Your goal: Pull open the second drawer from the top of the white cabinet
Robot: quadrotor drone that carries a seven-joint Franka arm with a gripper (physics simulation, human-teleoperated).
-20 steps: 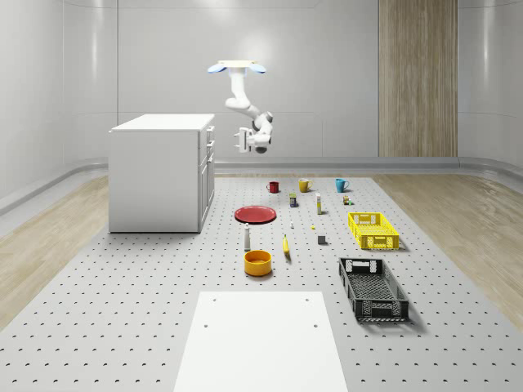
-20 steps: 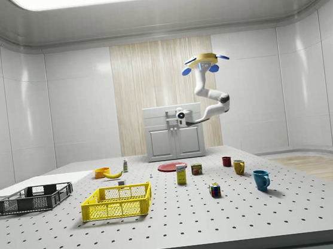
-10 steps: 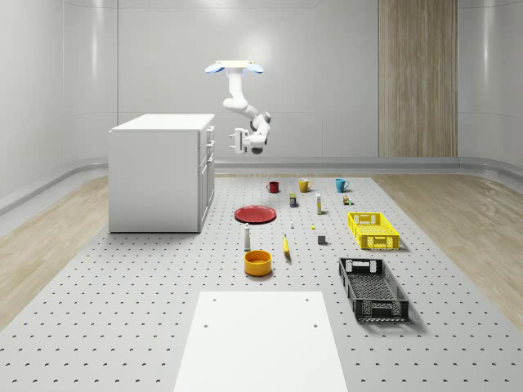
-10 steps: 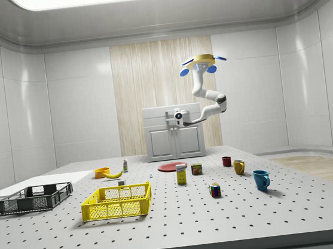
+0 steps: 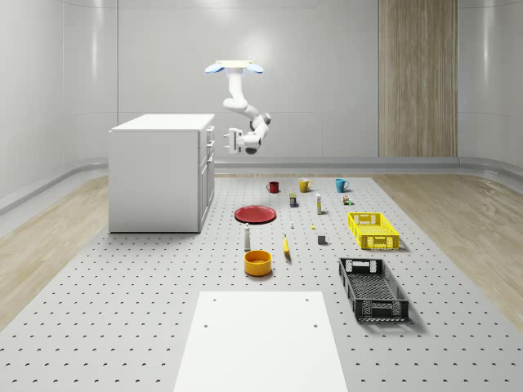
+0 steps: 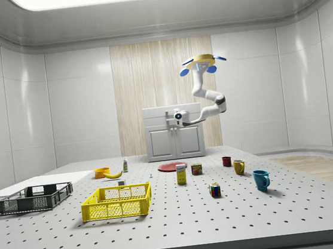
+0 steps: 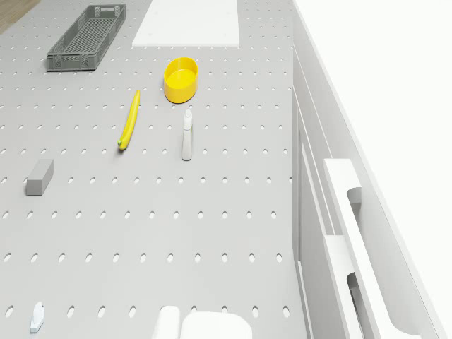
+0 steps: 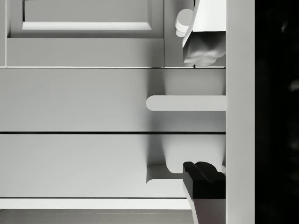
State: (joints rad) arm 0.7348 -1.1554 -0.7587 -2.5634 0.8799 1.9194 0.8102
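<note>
Hovering beside the cabinet (image 5: 159,173), the robot arm (image 5: 234,68) holds its open pincer (image 8: 205,112) just off the drawer fronts. In the wrist view the second drawer's handle (image 8: 186,103) lies between the fingers, its long axis running from 3 to 9 o'clock.

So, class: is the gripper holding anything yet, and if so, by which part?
Nothing is held. The gripper hangs beside the cabinet front, fingers open on either side of the drawer handle, not closed on it.
</note>
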